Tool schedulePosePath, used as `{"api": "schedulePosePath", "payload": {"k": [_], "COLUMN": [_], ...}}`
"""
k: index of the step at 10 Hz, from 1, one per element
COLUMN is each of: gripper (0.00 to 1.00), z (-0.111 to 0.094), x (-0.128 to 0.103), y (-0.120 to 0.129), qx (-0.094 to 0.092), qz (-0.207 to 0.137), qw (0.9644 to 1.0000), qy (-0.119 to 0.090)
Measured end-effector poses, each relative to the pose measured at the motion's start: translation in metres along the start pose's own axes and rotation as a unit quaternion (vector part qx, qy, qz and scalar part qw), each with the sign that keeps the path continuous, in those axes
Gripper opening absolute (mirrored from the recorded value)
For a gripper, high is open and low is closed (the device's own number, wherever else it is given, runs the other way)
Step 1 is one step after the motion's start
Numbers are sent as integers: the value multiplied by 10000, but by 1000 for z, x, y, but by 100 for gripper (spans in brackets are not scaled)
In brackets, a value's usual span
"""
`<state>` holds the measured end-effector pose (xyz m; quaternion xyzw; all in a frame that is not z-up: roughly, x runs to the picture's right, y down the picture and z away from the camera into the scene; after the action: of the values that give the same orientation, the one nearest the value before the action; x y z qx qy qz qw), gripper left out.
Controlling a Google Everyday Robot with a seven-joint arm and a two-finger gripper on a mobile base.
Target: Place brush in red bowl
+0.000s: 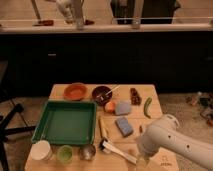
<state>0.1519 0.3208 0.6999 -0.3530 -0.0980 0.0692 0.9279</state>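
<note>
Dim room, wooden counter (59,93): the brush (116,151) is not yet grasped.
Your claw (142,158) hangs near-right beside it, state untellable; grip the handle, then carry it far-left to the red bowl (75,91).

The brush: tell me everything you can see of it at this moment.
The brush is slim and white, plastic by its look, with a dark end beside the small metal cup and a long handle slanting right toward the table's front edge. It lies flat on the wooden table, in front of the blue sponge, well apart from the red bowl. The end effector hangs by the handle's right end; whether it touches the brush cannot be told.
</note>
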Motion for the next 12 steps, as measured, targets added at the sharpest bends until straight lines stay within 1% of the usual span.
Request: {"api": "schedulePosePath", "payload": {"k": [3, 4, 5, 7, 8, 10, 11, 12], "gripper": [80, 80, 80, 80, 80, 80, 80, 80], "z": [9, 13, 18, 27, 35, 42, 47, 49], "x": [-9, -15, -22, -25, -26, -22, -23, -23], "y": [3, 3, 2, 1, -1, -1, -1, -2], "qx": [57, 64, 56, 40, 73, 174, 184, 185], "qz": [-38, -65, -104, -126, -147, -161, -185, -202], "qw": [10000, 9999, 9999, 9998, 9995, 9978, 9970, 9967], "qy": [-43, -56, -64, -124, -264, -613, -722, -763]}}
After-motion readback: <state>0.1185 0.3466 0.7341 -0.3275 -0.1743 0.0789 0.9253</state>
